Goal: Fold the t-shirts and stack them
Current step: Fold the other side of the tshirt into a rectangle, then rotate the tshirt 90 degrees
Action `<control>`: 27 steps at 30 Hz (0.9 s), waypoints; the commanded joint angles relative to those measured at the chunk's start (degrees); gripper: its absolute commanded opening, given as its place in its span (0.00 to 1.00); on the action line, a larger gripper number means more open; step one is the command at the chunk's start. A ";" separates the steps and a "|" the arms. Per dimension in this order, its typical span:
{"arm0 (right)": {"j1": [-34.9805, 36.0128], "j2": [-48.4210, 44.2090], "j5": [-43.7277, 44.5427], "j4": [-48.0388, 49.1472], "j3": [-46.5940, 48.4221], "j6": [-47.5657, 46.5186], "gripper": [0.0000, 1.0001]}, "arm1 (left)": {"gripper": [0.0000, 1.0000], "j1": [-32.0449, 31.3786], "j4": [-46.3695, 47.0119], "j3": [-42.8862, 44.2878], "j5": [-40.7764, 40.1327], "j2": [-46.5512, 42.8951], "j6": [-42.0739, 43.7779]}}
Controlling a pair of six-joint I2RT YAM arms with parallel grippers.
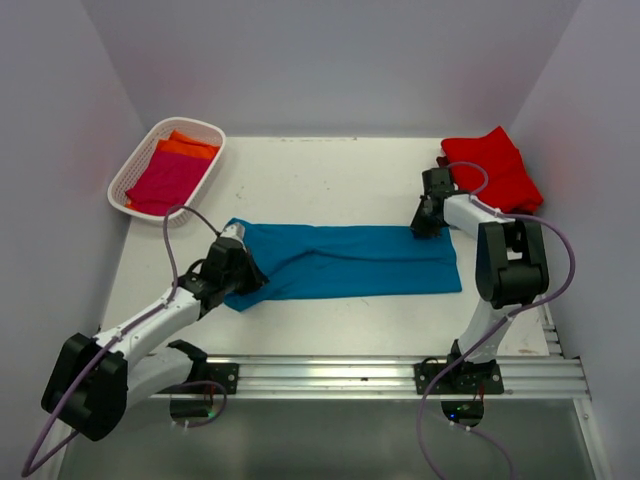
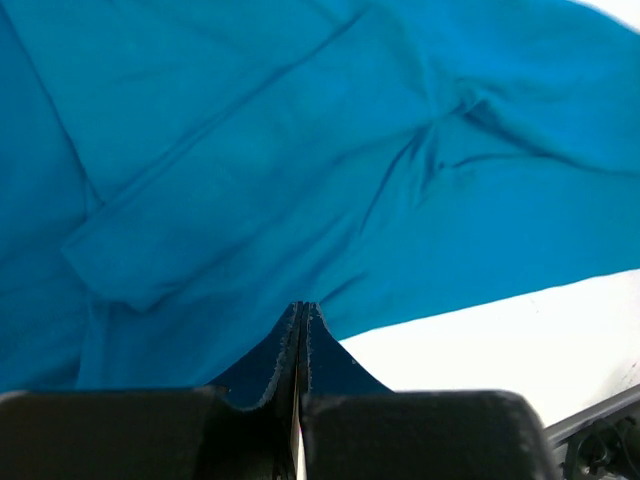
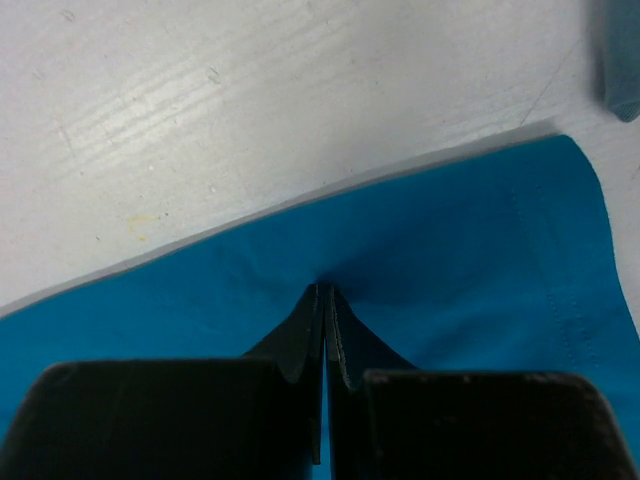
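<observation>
The teal shirt (image 1: 350, 262) lies across the middle of the table (image 1: 330, 180) as a long band running left to right, already folded lengthwise with the sleeves tucked in. This looks like the halfway point of folding this 1 shirt.

The left tool (image 1: 243, 270) sits at the left end of the band, and its wrist view shows the 2 fingers pressed together with the cloth lying loose beneath their tips. I judge that it is shut above the shirt, holding nothing. The right tool (image 1: 427, 226) is at the far-right corner of the band. In its wrist view the fingers are closed too, with a small pucker in the hem where they meet, so it appears to be clamped on that edge.

The band lies slack, with creases toward its left end. The likely next move is carrying 1 end over the other to halve the length. The risk is a thin pinch slipping and letting the layers slide apart.

A red shirt (image 1: 495, 168) rests at the far right of the table, probably the start of the stack. A white basket (image 1: 128, 168) at the far left holds a magenta shirt (image 1: 165, 182) and an orange shirt (image 1: 188, 148), which are waiting their turn.
</observation>
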 commanded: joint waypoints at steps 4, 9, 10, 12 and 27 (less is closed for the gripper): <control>0.53 2.16 0.19 1.68 -1.59 -0.53 0.00 | 0.00 -1.26 5.64 -4.63 -2.50 2.87 -4.53; 2.28 2.78 4.48 0.01 -2.38 -0.61 0.00 | 0.00 -1.44 7.92 -4.81 -6.81 9.63 -5.59; 2.64 3.05 5.28 -1.30 -2.55 -0.70 0.00 | 0.00 -1.44 7.84 -4.38 -7.68 10.43 -5.59; 4.04 3.14 7.83 -2.80 -3.26 -0.88 0.00 | 0.00 -1.44 7.84 -3.06 -9.09 12.80 -5.50; 16.42 -5.03 5.56 -7.56 -14.24 1.22 0.00 | 0.00 7.69 6.69 17.59 -16.92 31.41 -0.50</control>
